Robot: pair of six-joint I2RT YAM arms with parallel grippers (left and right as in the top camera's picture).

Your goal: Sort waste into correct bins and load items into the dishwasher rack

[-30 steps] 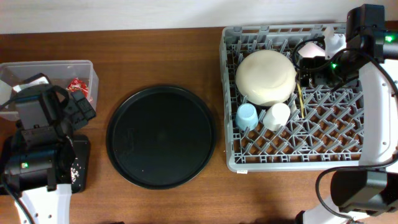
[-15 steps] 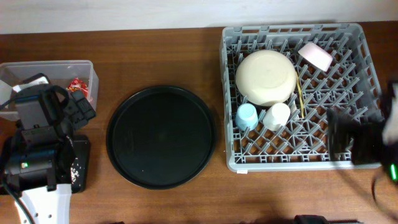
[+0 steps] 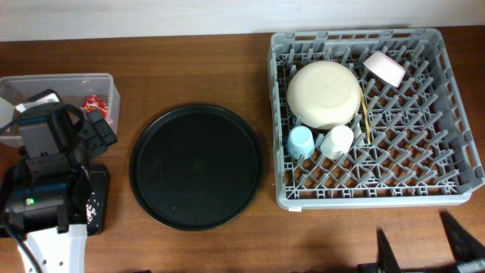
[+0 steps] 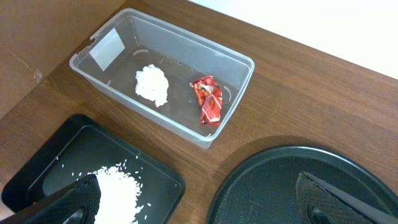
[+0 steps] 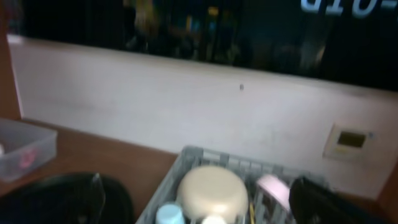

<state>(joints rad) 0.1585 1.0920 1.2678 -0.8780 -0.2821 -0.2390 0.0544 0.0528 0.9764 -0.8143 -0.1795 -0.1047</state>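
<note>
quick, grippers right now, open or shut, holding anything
left gripper: open, holding nothing
right gripper: open, holding nothing

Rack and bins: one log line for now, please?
rack: loaded | clear box: napkin, wrapper | small tray: rice | left gripper open | right gripper open
</note>
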